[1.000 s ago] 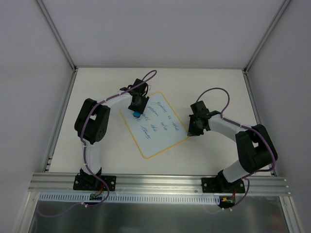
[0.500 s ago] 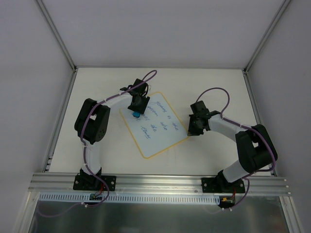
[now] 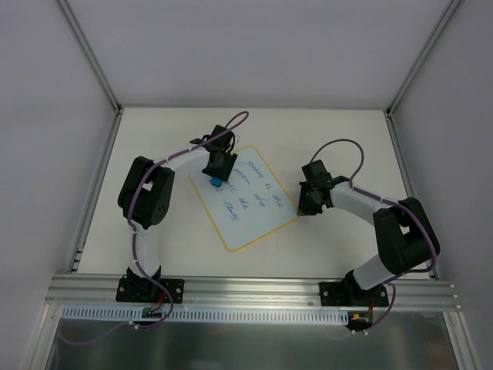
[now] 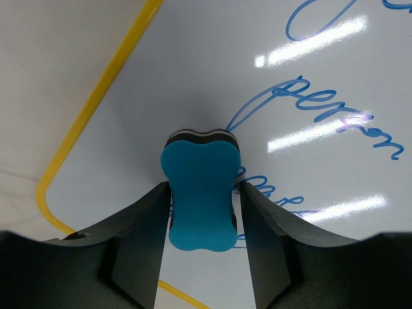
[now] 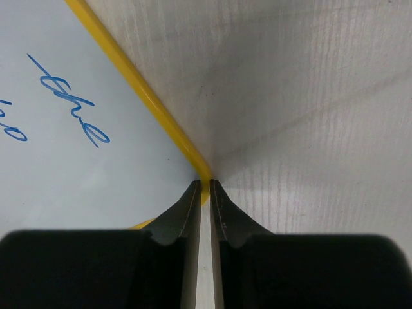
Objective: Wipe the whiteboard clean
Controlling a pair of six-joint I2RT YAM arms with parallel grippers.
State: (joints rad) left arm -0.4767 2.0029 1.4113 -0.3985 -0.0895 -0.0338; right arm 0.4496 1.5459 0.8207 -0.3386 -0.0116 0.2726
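Note:
The whiteboard (image 3: 254, 223), pale with a yellow border and blue handwriting, lies tilted on the table between the arms. My left gripper (image 3: 218, 176) is part open around a blue bone-shaped eraser (image 3: 218, 183) on the board's upper left part. In the left wrist view the eraser (image 4: 199, 212) sits between my fingers (image 4: 138, 238) on the whiteboard (image 4: 193, 84), beside the blue writing. My right gripper (image 3: 306, 206) is shut, its tips (image 5: 205, 185) resting on the yellow corner of the whiteboard (image 5: 77, 180) at its right side.
The white table (image 3: 347, 139) is framed by metal rails on the left, right and near sides. Purple cables loop above both wrists. Grey walls enclose the workspace.

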